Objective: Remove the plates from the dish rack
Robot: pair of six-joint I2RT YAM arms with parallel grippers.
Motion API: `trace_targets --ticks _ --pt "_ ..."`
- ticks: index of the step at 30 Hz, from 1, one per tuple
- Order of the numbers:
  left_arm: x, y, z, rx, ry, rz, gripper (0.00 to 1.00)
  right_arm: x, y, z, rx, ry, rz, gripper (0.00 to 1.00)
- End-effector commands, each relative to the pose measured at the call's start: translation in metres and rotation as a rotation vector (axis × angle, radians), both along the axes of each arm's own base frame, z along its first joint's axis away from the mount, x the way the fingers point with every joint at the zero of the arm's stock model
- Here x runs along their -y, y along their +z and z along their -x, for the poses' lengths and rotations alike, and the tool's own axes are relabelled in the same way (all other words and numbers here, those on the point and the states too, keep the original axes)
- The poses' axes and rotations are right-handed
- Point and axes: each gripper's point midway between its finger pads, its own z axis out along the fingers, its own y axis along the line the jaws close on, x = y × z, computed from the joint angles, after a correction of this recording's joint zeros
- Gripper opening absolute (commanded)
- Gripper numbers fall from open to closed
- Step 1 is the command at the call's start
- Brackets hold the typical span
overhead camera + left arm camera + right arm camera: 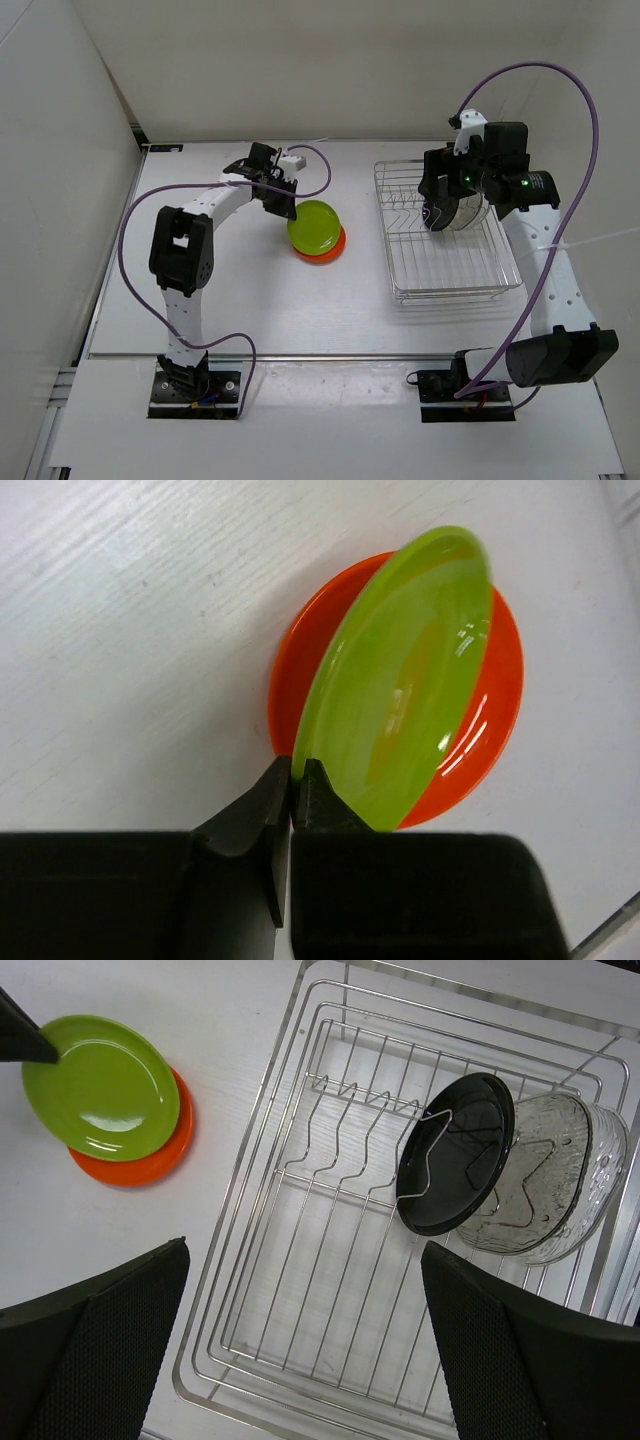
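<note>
Plates: lime green plate (400, 670) held at rim by clenched left fingers (250, 820), tilted over orange plate (495, 730) lying at middle of desk (250, 300). Black plate (455, 1165), clear plate (560, 1175) stood in dish rack (455, 296) near right edge; right fingers (90, 1350) spread, empty, above. Next judged: green released flat; black rim gripped.

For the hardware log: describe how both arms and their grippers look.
The left arm and right arm have white tubular links with black joint housings, mounted on black base plates. A purple cable loops along each. The right wrist shows small green lights. The left gripper and right gripper are black; the right's fingers are broad and finely textured.
</note>
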Motion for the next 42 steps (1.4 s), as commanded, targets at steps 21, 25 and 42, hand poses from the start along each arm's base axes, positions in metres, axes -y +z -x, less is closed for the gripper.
trace_targets --ticks 21,25,42 --pt "0.015 0.019 -0.007 0.052 -0.019 -0.014 0.73 0.017 -0.006 -0.011 0.027 -0.060 0.084 1.00" --pt "0.010 0.035 -0.008 0.102 0.005 -0.042 0.99 0.041 -0.026 -0.025 -0.011 -0.152 0.213 0.97" --pt "-0.042 0.155 0.019 0.363 0.133 -0.153 1.00 0.097 -0.115 -0.105 -0.145 -0.284 0.504 0.62"
